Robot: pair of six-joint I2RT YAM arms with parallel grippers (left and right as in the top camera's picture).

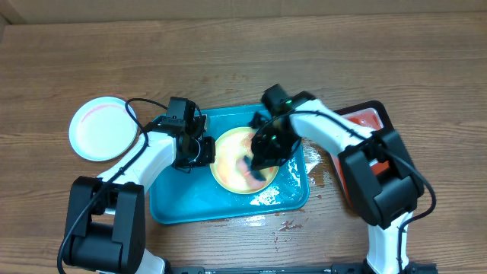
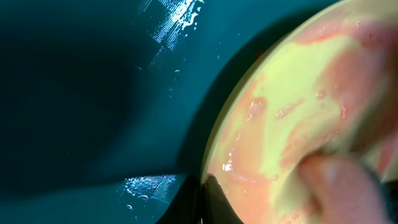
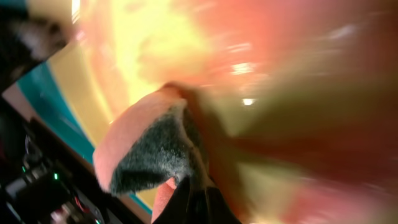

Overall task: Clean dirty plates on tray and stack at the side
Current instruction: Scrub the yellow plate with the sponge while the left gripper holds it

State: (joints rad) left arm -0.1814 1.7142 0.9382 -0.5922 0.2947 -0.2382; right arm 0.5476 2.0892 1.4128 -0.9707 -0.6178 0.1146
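Note:
A pale yellow plate (image 1: 228,156) smeared with red sauce lies on the turquoise tray (image 1: 179,205). My left gripper (image 1: 201,150) is shut on the plate's left rim; in the left wrist view a dark finger (image 2: 214,196) pinches the rim of the plate (image 2: 280,118) above the tray (image 2: 87,93). My right gripper (image 1: 262,164) is shut on a pink and dark grey sponge (image 3: 146,152) and presses it on the plate (image 3: 155,50). A white plate (image 1: 103,128) with a faint pink smear lies on the table at the left. A second yellow plate is not visible.
A black tray of red liquid (image 1: 367,118) stands right of the turquoise tray, partly under my right arm. Wet spots and crumbs (image 1: 289,224) lie on the wooden table near the tray's front right corner. The tray floor is wet.

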